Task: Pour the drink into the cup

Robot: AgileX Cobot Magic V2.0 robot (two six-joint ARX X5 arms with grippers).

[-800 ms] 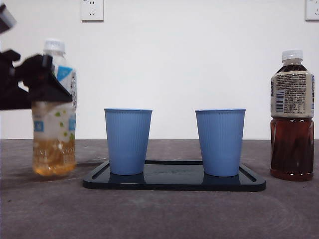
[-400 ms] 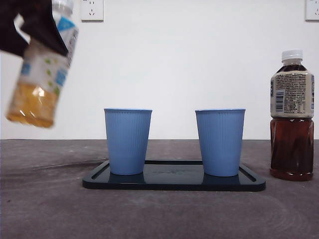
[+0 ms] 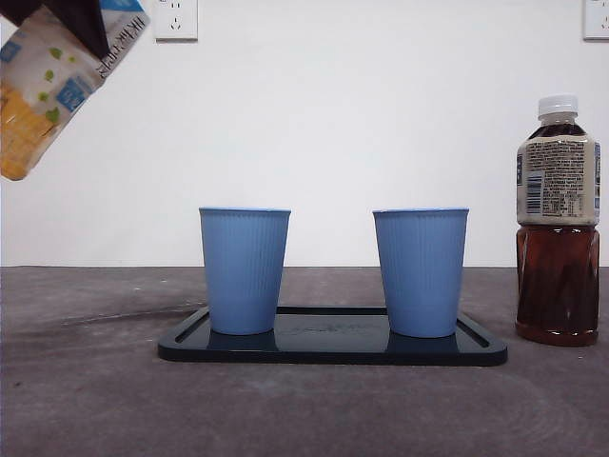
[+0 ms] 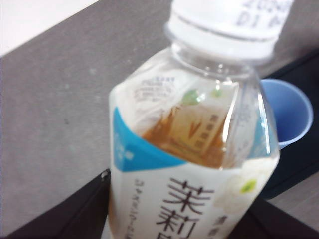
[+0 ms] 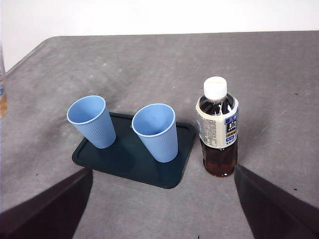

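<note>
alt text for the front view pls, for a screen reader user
A tilted jasmine tea bottle, held in the air by the left claw, hangs at the upper left above a grey table. Two blue cups stand upright on a dark tray at center. A capped dark tea bottle stands to the tray's right.

Dark tea bottle [image 3: 558, 238]: right edge of frame, upright on the table [image 3: 95, 400], white cap on, pale printed label over the upper body, brown liquid up into the neck. It stands just beside the tray's right end, not touching it; the right wrist view gives the same [image 5: 218, 129].

Tray [image 3: 333, 352]: black, shallow, rounded corners, lower centre of frame, lying flat.

Table: grey, matte, faintly scuffed.

Wall [image 3: 333, 114]: plain white. Two white sockets, upper left [image 3: 175, 17] and upper right corner [image 3: 596, 17].
</note>
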